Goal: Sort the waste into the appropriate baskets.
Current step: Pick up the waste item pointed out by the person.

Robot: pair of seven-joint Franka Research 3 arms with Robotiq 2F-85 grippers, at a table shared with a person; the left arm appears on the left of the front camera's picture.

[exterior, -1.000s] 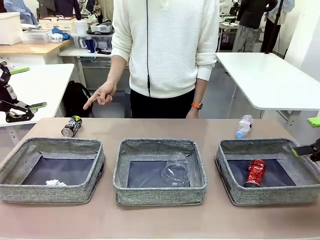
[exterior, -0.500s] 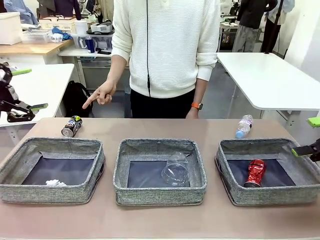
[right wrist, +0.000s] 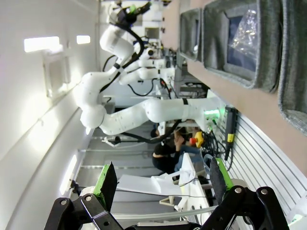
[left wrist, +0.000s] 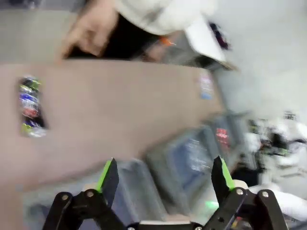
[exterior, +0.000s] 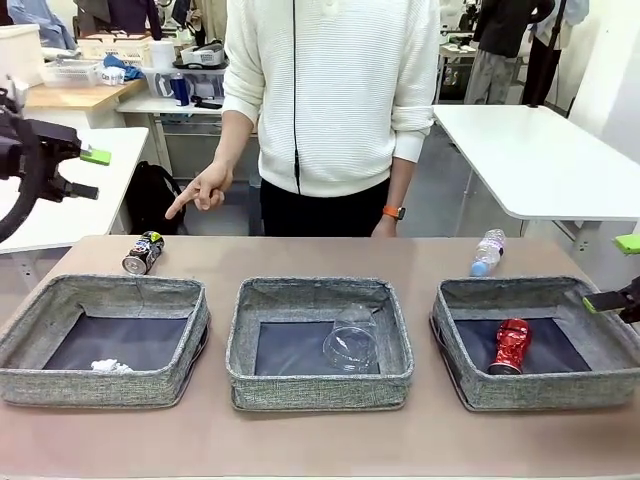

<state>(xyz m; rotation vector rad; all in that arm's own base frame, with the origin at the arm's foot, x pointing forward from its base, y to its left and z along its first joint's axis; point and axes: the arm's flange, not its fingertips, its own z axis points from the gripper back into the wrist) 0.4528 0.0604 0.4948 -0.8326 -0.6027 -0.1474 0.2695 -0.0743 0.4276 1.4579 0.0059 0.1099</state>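
Three grey baskets stand in a row: left (exterior: pixel 100 386), middle (exterior: pixel 320 388), right (exterior: pixel 545 392). A white paper wad (exterior: pixel 111 366) lies in the left one, a clear plastic cup (exterior: pixel 350 345) in the middle one, a crushed red can (exterior: pixel 511 346) in the right one. Behind them on the table lie a dark printed can (exterior: pixel 143 252) and a small bottle (exterior: pixel 487 252). My left gripper (exterior: pixel 92 173) hangs open, high off the table's left end; its blurred wrist view catches the dark can (left wrist: pixel 31 106). My right gripper (exterior: pixel 614 272) stands open beside the right basket.
A person stands at the far side, one hand (exterior: pixel 200 190) pointing down toward the dark can. White tables flank the scene. The right wrist view looks sideways past the middle basket (right wrist: pixel 240 72) toward my left arm (right wrist: pixel 120 33).
My left gripper has dropped a little and swung its fingers round toward the table. The right gripper, the person's hand and the waste have stayed put.
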